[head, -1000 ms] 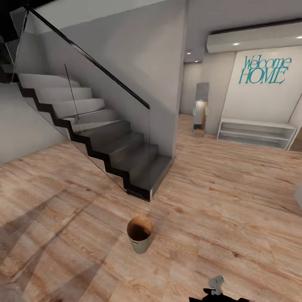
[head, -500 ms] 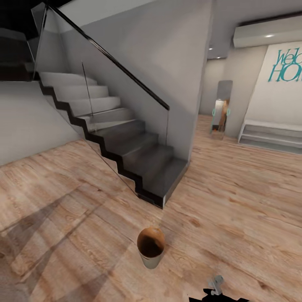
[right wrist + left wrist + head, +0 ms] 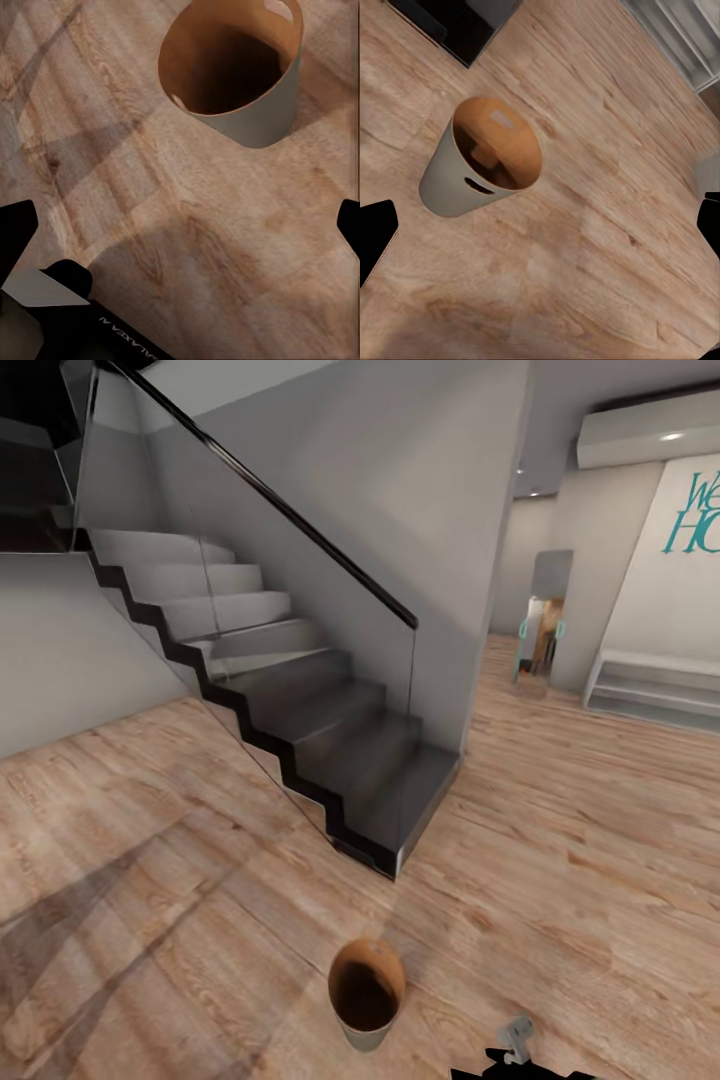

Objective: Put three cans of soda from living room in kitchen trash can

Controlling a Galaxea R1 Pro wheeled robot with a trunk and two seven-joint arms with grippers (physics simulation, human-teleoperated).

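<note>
Currently both pincers read as spread and empty: dark fingertips sit at opposite frame edges in each wrist view, nothing between. Tash can point(image 3: 367, 994) stands upright on the plank floor point(image 3: 600, 880), just ahead of and below both, slightly nearer the right; mouth up, axis vertical. Beyond it, the staircase point(image 3: 330, 730).

Cutting off the teal wall lettering point(image 3: 695, 512) and white shelf point(image 3: 655, 695) at the head view's right edge. Blurring the mirror's point(image 3: 545, 622) reflection. Showing dark fingertips point(image 3: 375, 240) at wrist-view borders.
</note>
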